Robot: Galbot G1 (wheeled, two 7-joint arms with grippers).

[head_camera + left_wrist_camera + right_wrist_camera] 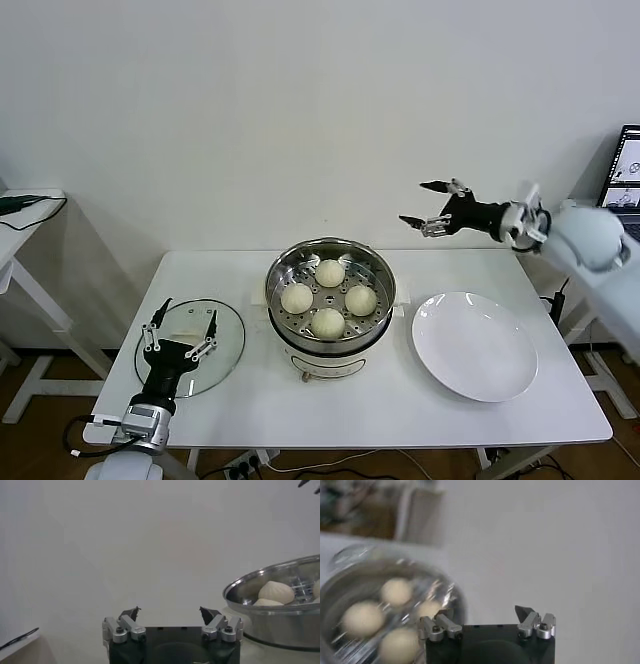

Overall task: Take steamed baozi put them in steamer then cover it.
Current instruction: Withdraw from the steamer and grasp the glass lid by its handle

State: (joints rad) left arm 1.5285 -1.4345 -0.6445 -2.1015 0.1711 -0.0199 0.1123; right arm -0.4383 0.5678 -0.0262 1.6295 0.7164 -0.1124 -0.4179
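A: Where is the right gripper (422, 207)?

B: Raised in the air, well above the table (400, 400), with its arm stretched out nearly level from the right edge of the head view. Its fingers stand wide apart and hold nothing. They point toward the wall, above and to the right of the steamer (330, 295).

A: And the left one?

B: The left gripper (182, 325) is held well above the near left corner of the table, forearm angled up from below the edge. Its jaws are spread wide too, empty, and they hang over the glass lid (190, 345), which lies flat on the table beneath them.

A: The buns?

B: All four steamed baozi (328, 296) rest on the perforated tray inside the steamer, which is uncovered. From the left gripper the pot is off to the right, just beyond the lid's rim. In the left wrist view the steel rim (280, 587) shows at the right edge with two buns (276, 592) and part of at least one more inside it.

A: What lies below the right gripper?

B: A flat white plate (475, 345), bare, down on the table to the right of the steamer.

A: The room?

B: A white table against a plain white wall. Another table (25, 215) stands at the far left, and a laptop screen (626, 168) shows at the right edge behind the right arm.
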